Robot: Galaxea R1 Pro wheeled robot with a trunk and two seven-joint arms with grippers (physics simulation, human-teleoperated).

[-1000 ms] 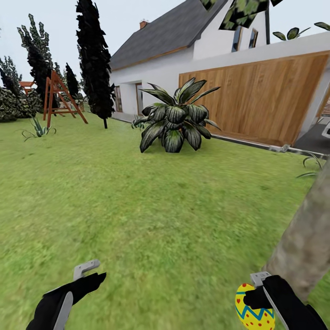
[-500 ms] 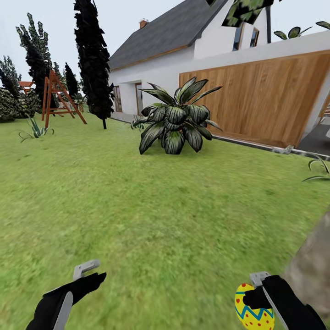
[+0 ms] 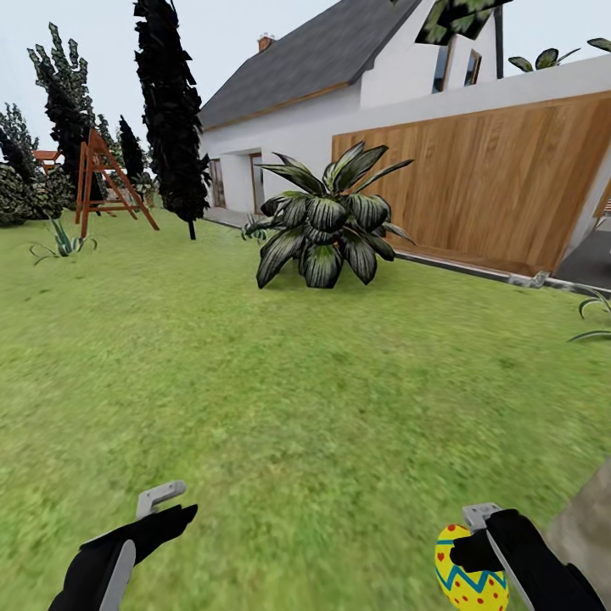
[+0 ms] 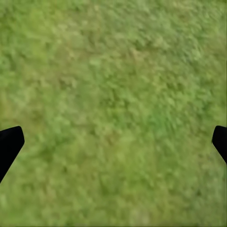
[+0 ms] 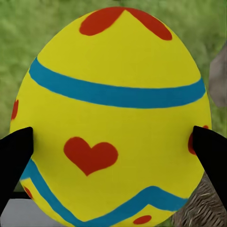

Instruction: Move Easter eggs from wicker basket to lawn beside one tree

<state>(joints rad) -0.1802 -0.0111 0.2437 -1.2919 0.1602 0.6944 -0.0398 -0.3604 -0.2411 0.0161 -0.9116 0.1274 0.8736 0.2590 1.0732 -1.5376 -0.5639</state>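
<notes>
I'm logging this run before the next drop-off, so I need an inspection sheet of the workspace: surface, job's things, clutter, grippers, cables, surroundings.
Surface: lawn, short green grass, level in front of the robot.
Job's things: one Easter egg, yellow with blue bands and red marks, held above the grass; tree trunk close beside it at the head view's right edge.
Clutter: nothing seen on the grass ahead.
Grippers: right gripper shut on the Easter egg, a finger on each side; left gripper open, fingers wide apart, over bare grass.
Cables: nothing seen.
Surroundings: broad-leaved plant, wood-panelled garage wall, white house, black cypress, red wooden frame.
</notes>
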